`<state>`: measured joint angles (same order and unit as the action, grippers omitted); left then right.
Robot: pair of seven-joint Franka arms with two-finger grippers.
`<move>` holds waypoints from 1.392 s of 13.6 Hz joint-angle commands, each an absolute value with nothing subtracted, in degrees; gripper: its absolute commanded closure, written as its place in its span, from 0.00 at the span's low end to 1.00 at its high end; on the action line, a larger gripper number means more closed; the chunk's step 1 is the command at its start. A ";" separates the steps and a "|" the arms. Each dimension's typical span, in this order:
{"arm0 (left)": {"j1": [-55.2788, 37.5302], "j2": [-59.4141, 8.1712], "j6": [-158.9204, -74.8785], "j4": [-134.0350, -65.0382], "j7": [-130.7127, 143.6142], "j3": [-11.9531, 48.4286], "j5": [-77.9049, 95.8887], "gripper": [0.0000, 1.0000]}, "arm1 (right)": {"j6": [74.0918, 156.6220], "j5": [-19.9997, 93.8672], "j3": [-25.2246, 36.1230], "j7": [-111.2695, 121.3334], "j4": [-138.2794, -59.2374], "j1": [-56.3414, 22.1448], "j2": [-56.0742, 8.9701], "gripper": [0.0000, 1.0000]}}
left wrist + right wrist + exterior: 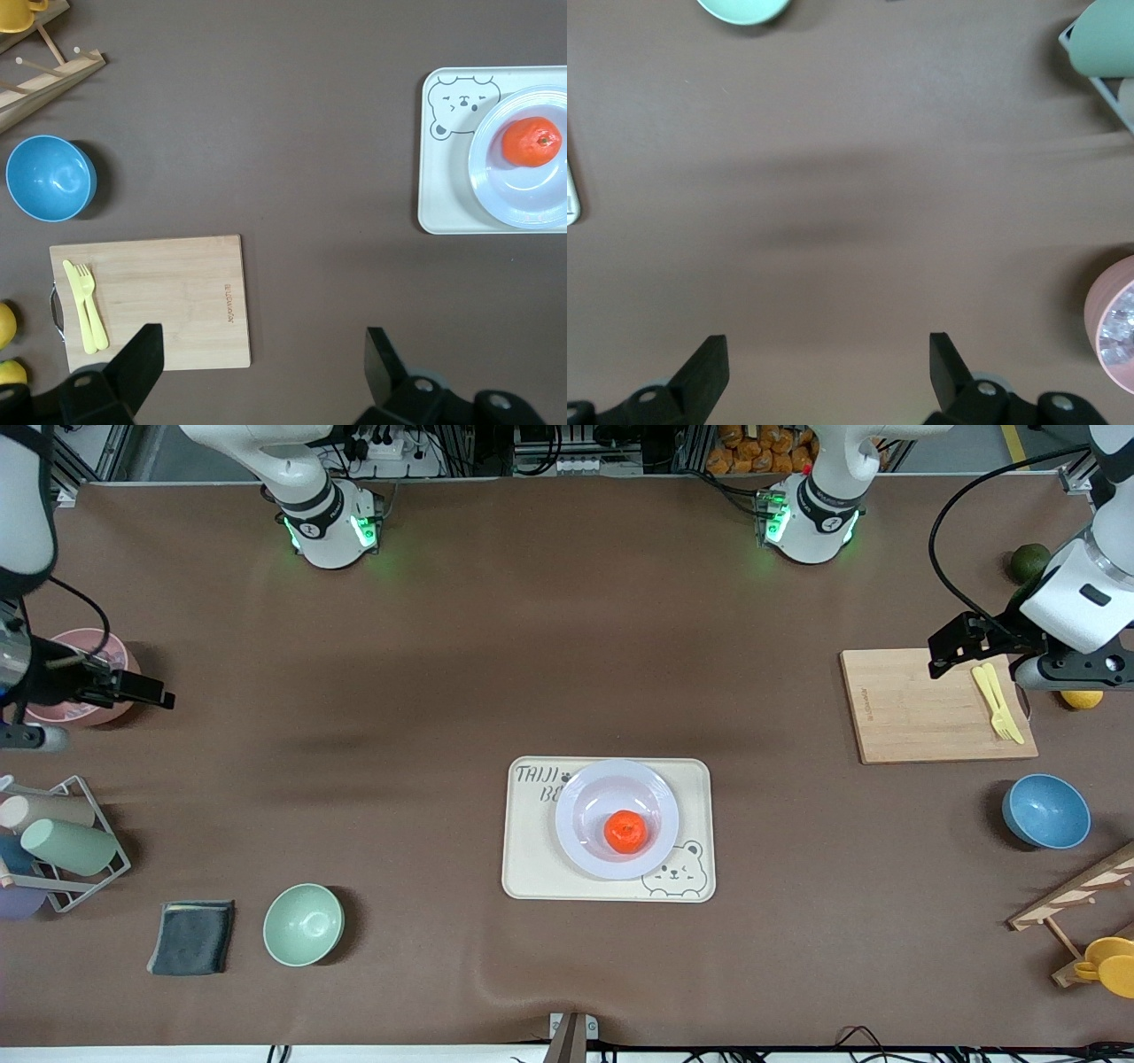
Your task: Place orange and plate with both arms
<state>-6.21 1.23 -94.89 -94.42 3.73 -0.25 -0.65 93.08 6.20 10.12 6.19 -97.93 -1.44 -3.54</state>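
While the round orange [626,831] sits in the glossy plate [580,828] on the bear tray [532,868], left gripper [257,372] and right gripper [827,372] hover spread at the table's ends.

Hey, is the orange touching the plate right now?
Touching. The front view shows the orange sitting in the well of the plate, with no gap under it; the left wrist view agrees.

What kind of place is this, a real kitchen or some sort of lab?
Most likely a robotics lab staged as a kitchen table. Two arm bases are bolted along a brown-covered table, and tableware is spread out like props: a plate on a bear-print tray, a cutting board, a blue bowl.
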 commanded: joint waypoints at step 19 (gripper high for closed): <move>-6.15 0.88 -95.19 -93.87 2.46 -0.44 0.79 0.00 | 93.08 2.91 8.79 2.11 -96.06 -2.72 0.09 0.00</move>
